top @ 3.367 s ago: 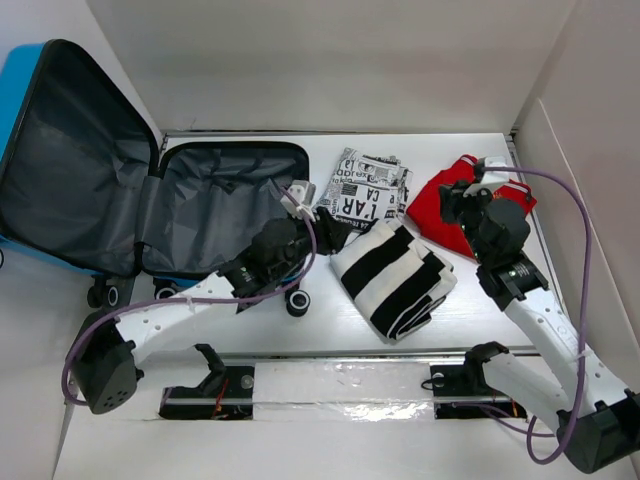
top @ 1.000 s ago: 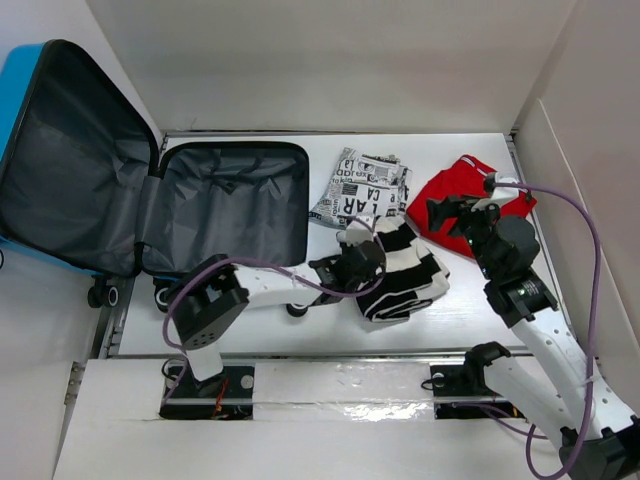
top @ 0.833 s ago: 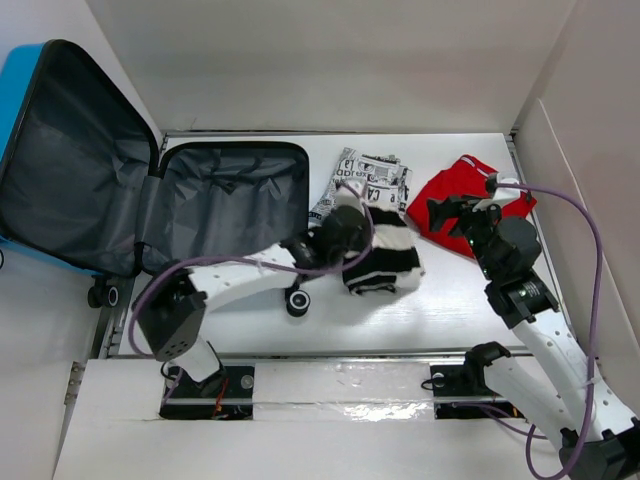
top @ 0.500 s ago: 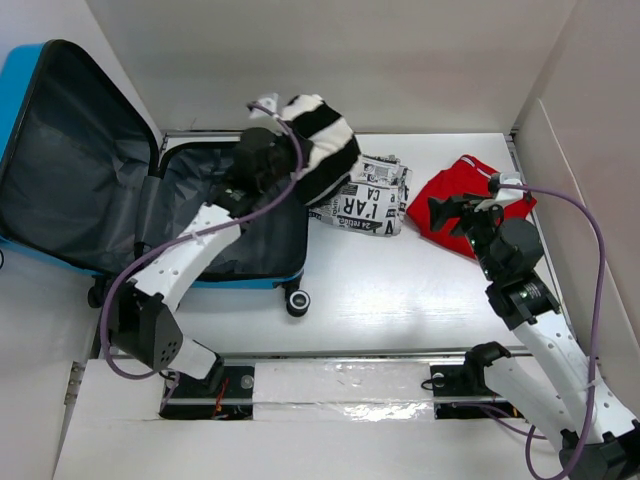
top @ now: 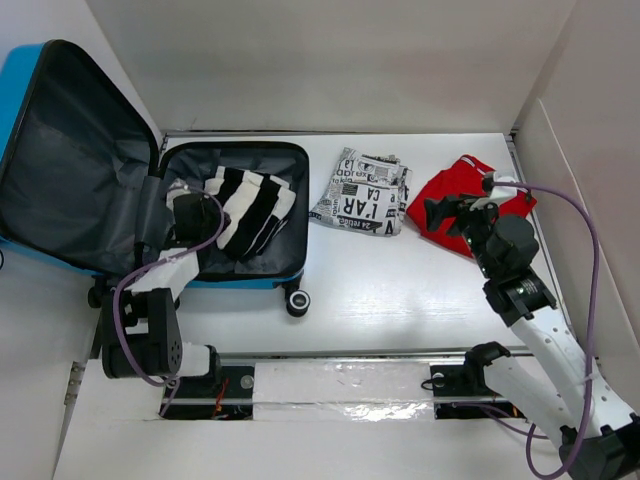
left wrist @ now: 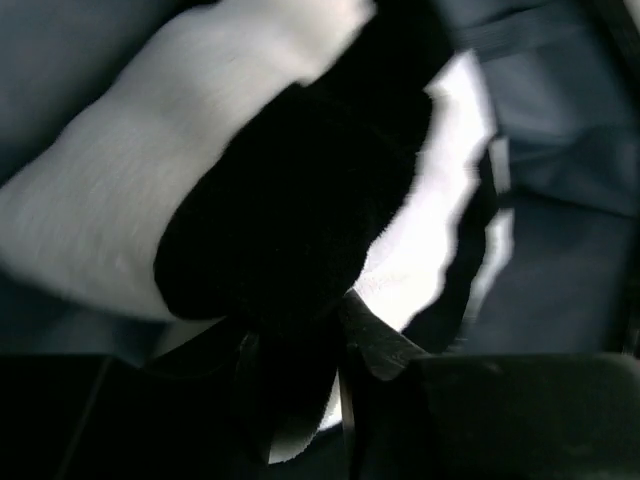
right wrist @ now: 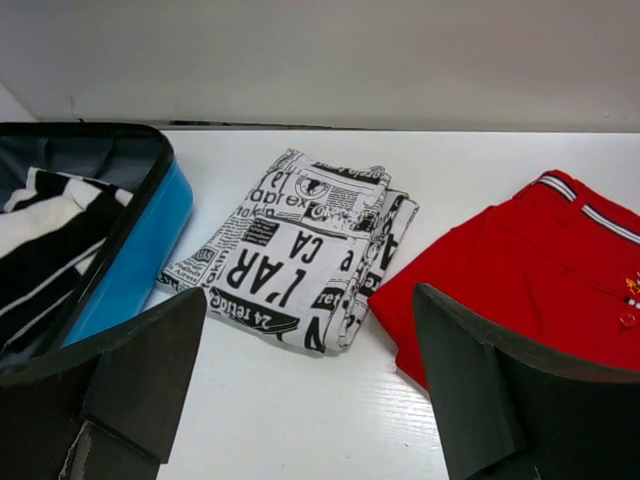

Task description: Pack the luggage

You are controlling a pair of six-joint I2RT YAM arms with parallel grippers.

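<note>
Blue shell, grey lining: the luggage (top: 70, 170) lies open at the far left of the table (top: 400, 290), lid raised, with a black-and-white striped garment (top: 250, 205) in its lower half. Only the overhead view shows the left gripper (top: 205, 215) inside that half, at the garment's left edge. Its wrist camera gives just blurred stripes pressed close, with fabric running down between the dark fingers. Whether the jaws pinch it I cannot tell. The right wrist view shows the right gripper (right wrist: 310, 300) spread wide and empty above the table, with a newsprint garment (right wrist: 300, 250) and a red garment (right wrist: 530, 280) ahead. From above, that gripper hides part of the red one.
</note>
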